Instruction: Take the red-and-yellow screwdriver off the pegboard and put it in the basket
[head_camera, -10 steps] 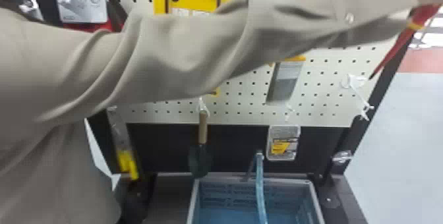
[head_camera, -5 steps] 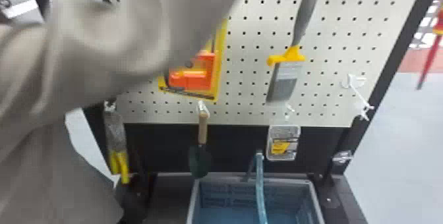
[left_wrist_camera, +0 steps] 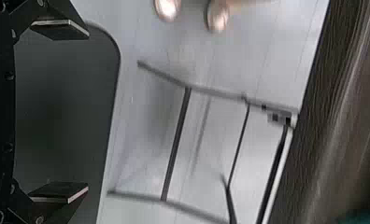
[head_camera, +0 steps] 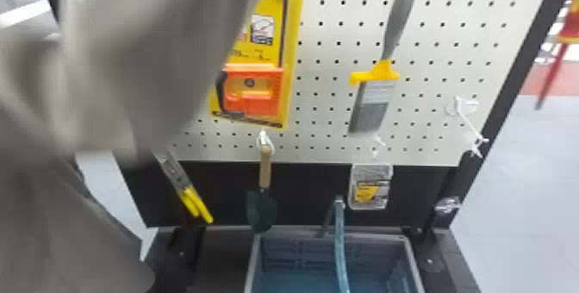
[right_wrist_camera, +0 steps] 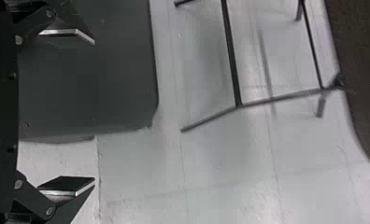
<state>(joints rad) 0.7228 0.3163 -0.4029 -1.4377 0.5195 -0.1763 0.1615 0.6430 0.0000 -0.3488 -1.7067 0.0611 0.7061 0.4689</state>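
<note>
In the head view a blurred red-and-yellow screwdriver (head_camera: 566,31) is at the right edge, its red shaft slanting downward beside the pegboard (head_camera: 327,120); what holds it up I cannot tell. The grey-blue basket (head_camera: 331,238) stands below the board, with a light blue strip hanging down in front of it. In the left wrist view my left gripper (left_wrist_camera: 87,111) is open, with nothing between its fingers. My right gripper (right_wrist_camera: 94,112) also stands open and holds nothing in the right wrist view. Both are away from the screwdriver, over floor and dark surfaces.
A person's grey sleeve (head_camera: 142,55) covers the board's upper left. On and below the board hang a yellow package (head_camera: 254,91), a brush (head_camera: 375,98), a trowel (head_camera: 260,210), yellow-handled pliers (head_camera: 196,204) and a small clear pack (head_camera: 370,186).
The person's sleeve has drawn back to the left, uncovering the brush and part of the yellow package. The screwdriver has shifted right, off the board's right edge. The pliers have swung to a slant.
</note>
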